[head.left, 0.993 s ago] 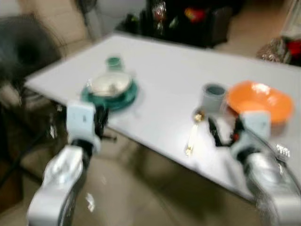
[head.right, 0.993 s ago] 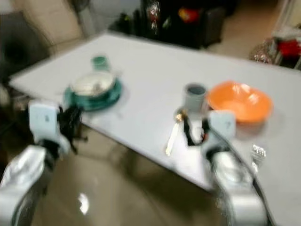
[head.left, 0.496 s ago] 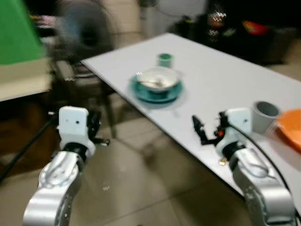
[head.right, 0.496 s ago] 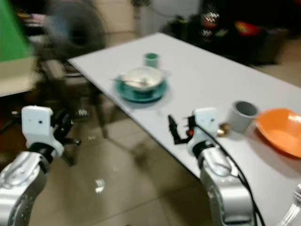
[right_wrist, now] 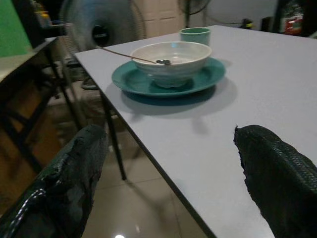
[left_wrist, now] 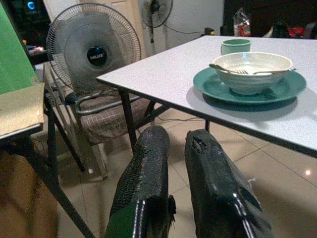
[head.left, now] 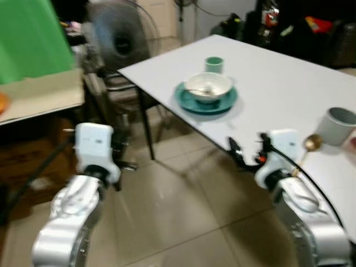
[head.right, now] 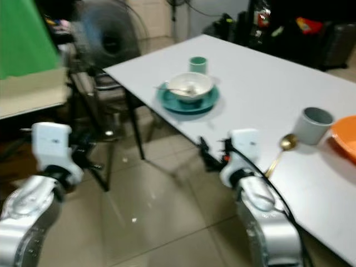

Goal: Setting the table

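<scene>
Left eye view shows a white rectangular counter (head.left: pixel 267 83) running away to my right, with its near corner pointing toward a grey standing fan (head.left: pixel 114 39) and a plaid-seated metal chair (left_wrist: pixel 106 116). On the counter a round teal plate (head.left: pixel 206 100) carries a white ceramic bowl (head.left: pixel 208 87) with a thin metal spoon (right_wrist: pixel 130 56) resting across its rim. Just beyond the plate stands a small green cup (head.left: pixel 213 64). Farther along the counter to my right sits a grey cylindrical cup (head.right: pixel 313 125), with a gold-bowled spoon (head.right: pixel 278 153) lying beside it and an orange bowl (head.right: pixel 345 136) at the picture's edge.

My right claw (head.left: pixel 238 154) hangs at the counter's near edge, level with the plate but well apart from it, its two black fingers (right_wrist: pixel 74 173) spread wide and holding nothing. My left claw (left_wrist: pixel 171 183) hovers over the tiled floor (head.left: pixel 183 211), off the counter, near a green panel (head.left: pixel 30 39); its fingers lie close together with a narrow gap between them and nothing in it.
</scene>
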{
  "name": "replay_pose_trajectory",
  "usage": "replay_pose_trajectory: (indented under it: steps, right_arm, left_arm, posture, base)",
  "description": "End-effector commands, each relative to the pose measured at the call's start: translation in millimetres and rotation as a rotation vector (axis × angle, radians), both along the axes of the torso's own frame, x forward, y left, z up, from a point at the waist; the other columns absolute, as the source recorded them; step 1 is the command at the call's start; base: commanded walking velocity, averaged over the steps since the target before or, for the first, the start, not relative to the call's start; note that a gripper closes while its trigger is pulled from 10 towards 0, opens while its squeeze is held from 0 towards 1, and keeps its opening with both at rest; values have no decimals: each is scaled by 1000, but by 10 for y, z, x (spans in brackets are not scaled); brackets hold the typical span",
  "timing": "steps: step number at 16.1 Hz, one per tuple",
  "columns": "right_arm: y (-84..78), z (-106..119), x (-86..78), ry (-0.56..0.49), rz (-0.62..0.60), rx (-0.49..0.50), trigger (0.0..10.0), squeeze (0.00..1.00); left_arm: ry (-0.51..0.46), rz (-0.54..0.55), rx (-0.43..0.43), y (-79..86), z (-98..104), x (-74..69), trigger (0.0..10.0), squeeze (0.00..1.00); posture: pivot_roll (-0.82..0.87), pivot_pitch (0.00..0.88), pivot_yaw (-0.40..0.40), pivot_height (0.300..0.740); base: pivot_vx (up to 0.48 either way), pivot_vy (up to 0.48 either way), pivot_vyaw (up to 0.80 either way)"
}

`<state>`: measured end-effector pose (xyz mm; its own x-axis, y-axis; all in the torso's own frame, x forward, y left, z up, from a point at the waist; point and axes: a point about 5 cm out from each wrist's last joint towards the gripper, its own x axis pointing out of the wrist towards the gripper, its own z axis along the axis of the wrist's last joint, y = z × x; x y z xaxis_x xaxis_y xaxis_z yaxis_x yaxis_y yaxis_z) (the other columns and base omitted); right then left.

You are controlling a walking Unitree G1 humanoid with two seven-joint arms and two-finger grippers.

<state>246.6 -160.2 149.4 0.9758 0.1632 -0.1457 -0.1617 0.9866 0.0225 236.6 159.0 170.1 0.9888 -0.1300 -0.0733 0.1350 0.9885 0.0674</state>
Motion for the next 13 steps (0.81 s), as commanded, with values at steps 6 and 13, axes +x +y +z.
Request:
replay_pose_trajectory:
  steps: [6,13]
  right_arm:
    - [99,29,39,22,65,64,10000,0]
    - [140,42,67,49,90,129,10000,0]
  left_arm:
    - [0,27,16,70,16,-27,10000,0]
    - [7,44,4,78,12,-52,10000,0]
  posture:
    - [-35,0,44,740]
    - [-25,0,33,740]
  base:
    - [0,294,0]
    - [0,118,0]
